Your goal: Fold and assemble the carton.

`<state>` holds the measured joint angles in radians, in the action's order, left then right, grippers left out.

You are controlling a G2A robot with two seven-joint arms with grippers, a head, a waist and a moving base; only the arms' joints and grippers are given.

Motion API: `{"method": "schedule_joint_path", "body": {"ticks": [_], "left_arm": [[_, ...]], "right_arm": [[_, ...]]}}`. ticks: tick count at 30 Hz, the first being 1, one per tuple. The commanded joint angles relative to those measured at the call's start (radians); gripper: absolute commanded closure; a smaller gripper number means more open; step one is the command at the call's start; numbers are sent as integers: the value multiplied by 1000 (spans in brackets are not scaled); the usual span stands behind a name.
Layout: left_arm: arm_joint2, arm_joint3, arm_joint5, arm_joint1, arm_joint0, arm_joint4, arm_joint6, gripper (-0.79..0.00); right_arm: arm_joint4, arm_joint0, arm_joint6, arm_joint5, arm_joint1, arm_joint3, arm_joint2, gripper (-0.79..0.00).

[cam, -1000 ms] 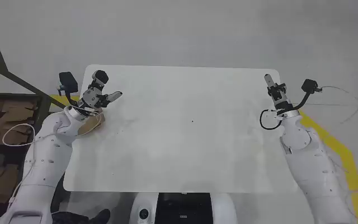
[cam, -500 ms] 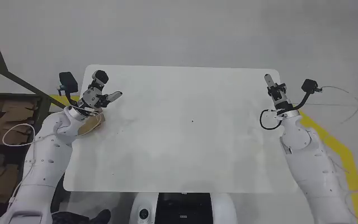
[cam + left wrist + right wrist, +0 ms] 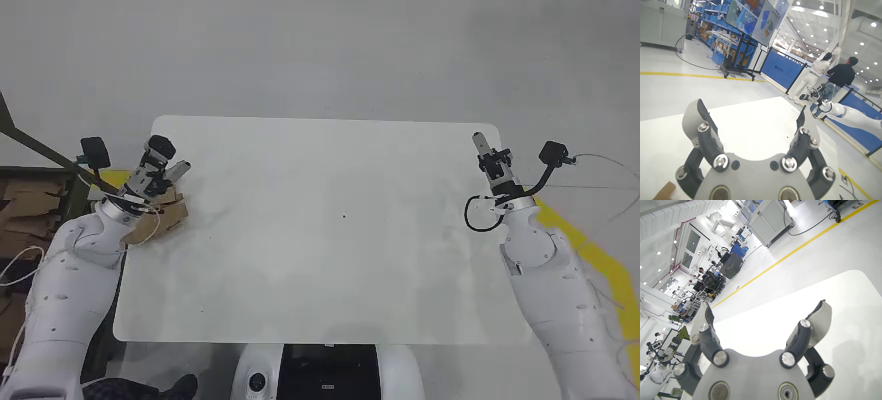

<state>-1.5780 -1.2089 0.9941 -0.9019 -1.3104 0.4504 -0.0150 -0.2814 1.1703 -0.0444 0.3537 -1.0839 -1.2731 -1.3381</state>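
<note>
The fingers of the left gripper (image 3: 751,111) are being held wide apart, nothing gripped, as the wrist is being swung toward the left edge of the bench (image 3: 330,220). The right gripper (image 3: 763,308) is being kept spread and empty at the right corner. The carton (image 3: 172,214), brown and half hidden, is being left under that left wrist, folding seemingly unstarted.

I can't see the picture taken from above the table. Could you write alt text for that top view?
A brown carton lies at the left edge of a white table, partly hidden under the robot's open left gripper. The right gripper is over the table's far right corner, with nothing in it.
</note>
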Motion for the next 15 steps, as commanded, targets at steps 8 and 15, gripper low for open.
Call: {"method": "schedule_joint_path", "body": {"ticks": [8,15], "left_arm": [[-88,9,-52,45,-81,-524,386,-785],[-130,3,-173,63,-104,-739,590,-785]], "right_arm": [[0,0,0,0,0,0,0,-785],[0,0,0,0,0,0,0,-785]]}}
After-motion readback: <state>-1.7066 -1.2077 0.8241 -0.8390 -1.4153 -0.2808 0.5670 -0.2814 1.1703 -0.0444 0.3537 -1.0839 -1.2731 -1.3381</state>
